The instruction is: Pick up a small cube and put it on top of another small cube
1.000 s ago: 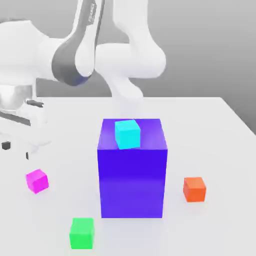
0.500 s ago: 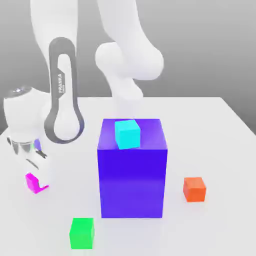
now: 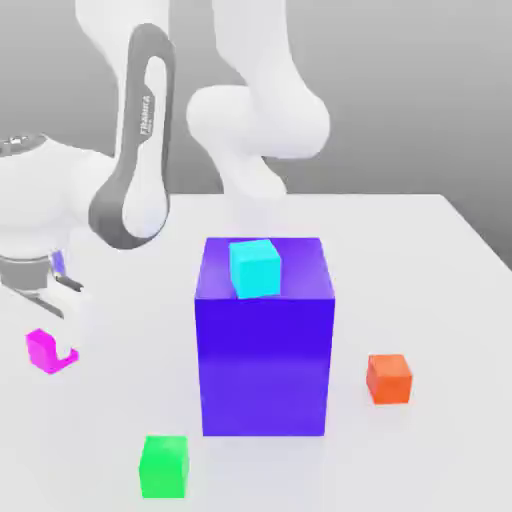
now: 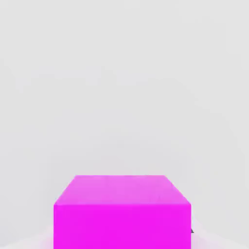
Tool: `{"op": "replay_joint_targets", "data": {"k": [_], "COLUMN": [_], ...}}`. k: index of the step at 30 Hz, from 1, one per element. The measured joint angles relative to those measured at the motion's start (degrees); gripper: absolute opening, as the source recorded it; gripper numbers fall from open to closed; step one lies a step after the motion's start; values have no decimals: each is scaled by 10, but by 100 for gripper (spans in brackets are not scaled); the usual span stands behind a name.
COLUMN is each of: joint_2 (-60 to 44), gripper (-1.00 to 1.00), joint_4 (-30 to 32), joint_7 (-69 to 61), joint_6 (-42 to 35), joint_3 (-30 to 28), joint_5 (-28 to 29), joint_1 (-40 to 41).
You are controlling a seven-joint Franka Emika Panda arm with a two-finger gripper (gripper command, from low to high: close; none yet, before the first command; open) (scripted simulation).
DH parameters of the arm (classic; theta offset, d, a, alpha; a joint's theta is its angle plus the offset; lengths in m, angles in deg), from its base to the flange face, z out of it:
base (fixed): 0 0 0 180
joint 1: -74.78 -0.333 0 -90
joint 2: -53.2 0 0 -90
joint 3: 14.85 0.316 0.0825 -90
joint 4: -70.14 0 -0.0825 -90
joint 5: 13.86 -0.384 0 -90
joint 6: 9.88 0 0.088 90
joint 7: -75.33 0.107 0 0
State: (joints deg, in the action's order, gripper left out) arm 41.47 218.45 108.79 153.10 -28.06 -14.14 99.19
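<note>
Jaws pinch magenta cube (image 3: 42,349), arm bent low above table (image 3: 440,300).

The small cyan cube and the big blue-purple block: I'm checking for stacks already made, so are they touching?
Touching. In the exterior view the small cyan cube rests directly on the top face of the big blue-purple block, with no gap beneath it.

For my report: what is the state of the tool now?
Tool: closed on the magenta cube, at the exterior view's left.
</note>
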Motion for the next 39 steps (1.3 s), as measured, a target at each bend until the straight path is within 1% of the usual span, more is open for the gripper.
{"op": "replay_joint_targets", "data": {"k": [4, 12, 16, 29, 33, 39], "joint_2": [-60, -183, -226, -308, -309, -299], "gripper": [-100, -100, -100, -100, -100, -100], "joint_4": [-81, -234, -281, -396, -396, -376], "joint_7": [-52, -228, -340, -729, -836, -988], "joint_6": [-6, -30, -47, -84, -96, -115], "joint_3": [47, 168, 229, 411, 451, 507], "joint_5": [22, 72, 98, 167, 186, 217], "joint_1": [-23, -39, -26, 55, 93, 161]}}
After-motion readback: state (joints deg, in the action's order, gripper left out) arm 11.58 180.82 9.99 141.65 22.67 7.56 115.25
